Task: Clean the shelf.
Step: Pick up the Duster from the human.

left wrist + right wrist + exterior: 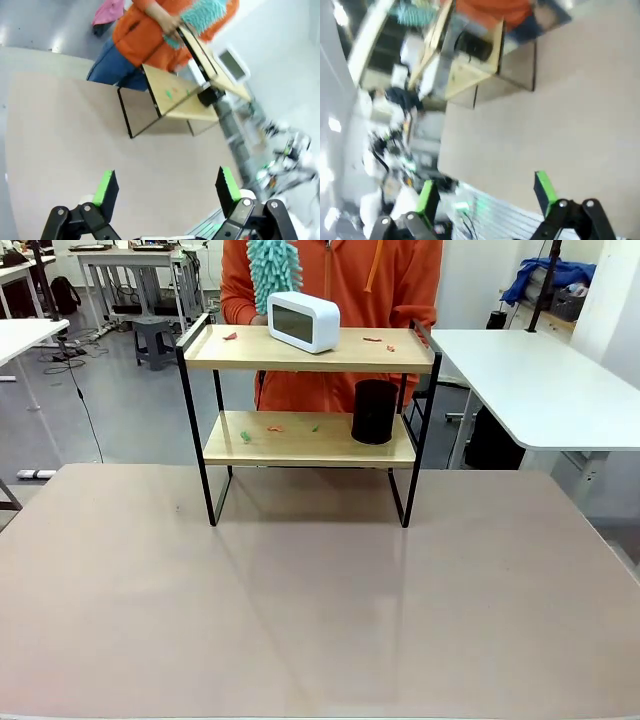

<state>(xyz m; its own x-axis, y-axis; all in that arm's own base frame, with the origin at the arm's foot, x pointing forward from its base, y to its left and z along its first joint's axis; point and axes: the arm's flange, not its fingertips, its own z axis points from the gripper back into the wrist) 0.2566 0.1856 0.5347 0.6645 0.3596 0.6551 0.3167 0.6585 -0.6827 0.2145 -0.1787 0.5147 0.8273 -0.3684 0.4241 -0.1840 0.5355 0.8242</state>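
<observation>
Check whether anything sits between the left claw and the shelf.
Nothing visible does. Plain table surface runs from the open left claw to the shelf. A clock and a black cup stand on its boards.

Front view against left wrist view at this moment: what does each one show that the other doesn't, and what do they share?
Front: red scraps on the shelf's top board, and a white table at the right.
Left wrist: the open left hand over the tabletop, and the person's hand holding the duster at the shelf.
Both: the shelf, the clock on its top board, the black cylinder and green scraps on its lower board, the duster, and the person's orange top.
</observation>
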